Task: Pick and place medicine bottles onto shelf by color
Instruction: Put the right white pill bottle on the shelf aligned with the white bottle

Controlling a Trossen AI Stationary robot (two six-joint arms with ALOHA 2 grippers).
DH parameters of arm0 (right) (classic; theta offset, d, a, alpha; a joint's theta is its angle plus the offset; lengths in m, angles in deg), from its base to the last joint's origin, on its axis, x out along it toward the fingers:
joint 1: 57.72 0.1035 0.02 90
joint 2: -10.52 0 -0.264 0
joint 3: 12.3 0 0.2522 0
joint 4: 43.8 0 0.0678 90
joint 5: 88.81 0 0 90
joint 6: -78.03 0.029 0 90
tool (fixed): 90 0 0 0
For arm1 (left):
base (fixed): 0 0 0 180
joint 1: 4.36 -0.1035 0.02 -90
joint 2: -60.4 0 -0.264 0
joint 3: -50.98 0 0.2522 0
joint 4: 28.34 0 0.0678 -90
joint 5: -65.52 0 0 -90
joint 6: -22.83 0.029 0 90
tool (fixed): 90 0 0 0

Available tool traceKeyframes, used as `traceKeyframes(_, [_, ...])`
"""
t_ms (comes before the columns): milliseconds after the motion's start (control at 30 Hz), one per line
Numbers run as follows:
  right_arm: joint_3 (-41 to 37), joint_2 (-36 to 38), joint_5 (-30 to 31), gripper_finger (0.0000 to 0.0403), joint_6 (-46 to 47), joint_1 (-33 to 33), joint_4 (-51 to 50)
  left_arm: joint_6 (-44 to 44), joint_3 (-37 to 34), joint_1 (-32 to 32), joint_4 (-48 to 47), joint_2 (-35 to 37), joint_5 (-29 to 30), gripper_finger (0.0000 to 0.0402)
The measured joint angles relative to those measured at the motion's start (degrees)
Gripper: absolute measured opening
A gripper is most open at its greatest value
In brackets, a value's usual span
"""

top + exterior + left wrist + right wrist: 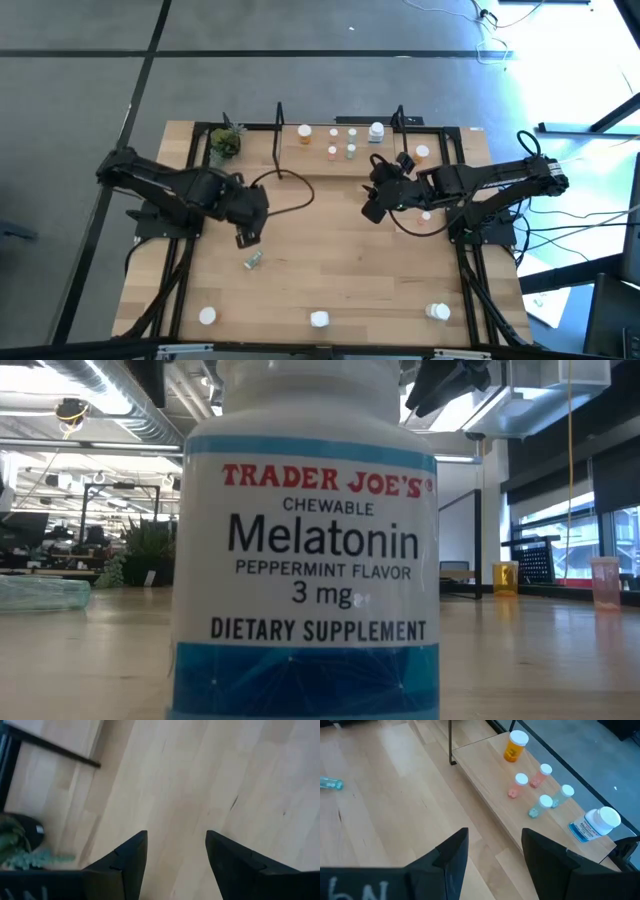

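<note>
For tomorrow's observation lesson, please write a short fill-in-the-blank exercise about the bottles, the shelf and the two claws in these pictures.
1. The bottle filling the low view, white with a blue band, is labelled Chewable ____.
2. On the light-wood shelf board, the tallest coloured bottle has a body of ____ colour.
3. The small pale green bottle near the left claw lies on its ____.
4. Both claws, including the right claw, hold ____.

Missing words: Melatonin; orange; side; nothing

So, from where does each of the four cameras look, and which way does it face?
High: overhead, looking down at the table, both arms, left gripper, right gripper.
Low: at tabletop height, blocked by the melatonin bottle; an arm above.
Left wrist: over bare wood, own open fingers, plant.
Right wrist: faces the shelf over open fingers.
Shared: the fallen green bottle.
</note>
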Motion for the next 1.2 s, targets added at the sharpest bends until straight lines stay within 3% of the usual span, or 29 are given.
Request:
traceKeyframes(267, [0.0,0.0,-2.2,0.0187,0.5,0.0,2.5,-5.4,-5.2,5.0,-0.1,0.0,2.2,0.0195])
traceKeyframes(367, [0.0,0.0,-12.4,0.0187,-6.0,0.0,2.3,-5.6,-6.0,5.7,-0.1,-0.1,2.3,0.0195])
traceKeyframes(533, [0.0,0.0,-37.5,0.0187,-17.5,1.3,2.1,-5.7,-6.2,6.4,-0.1,-0.1,3.7,0.0195])
traceKeyframes(667, [0.0,0.0,-49.7,0.0187,-19.1,4.2,-0.1,-5.7,-6.2,6.4,-0.1,-0.1,3.8,0.0195])
traceKeyframes(833, [0.0,0.0,-55.0,0.0187,-6.3,8.8,-4.6,-5.6,-6.2,6.4,1.6,-0.1,4.4,0.0195])
traceKeyframes(1200, [0.0,-0.2,-50.4,0.0187,29.4,24.8,-18.7,-5.6,-6.2,6.4,5.1,-0.1,7.3,0.0195])
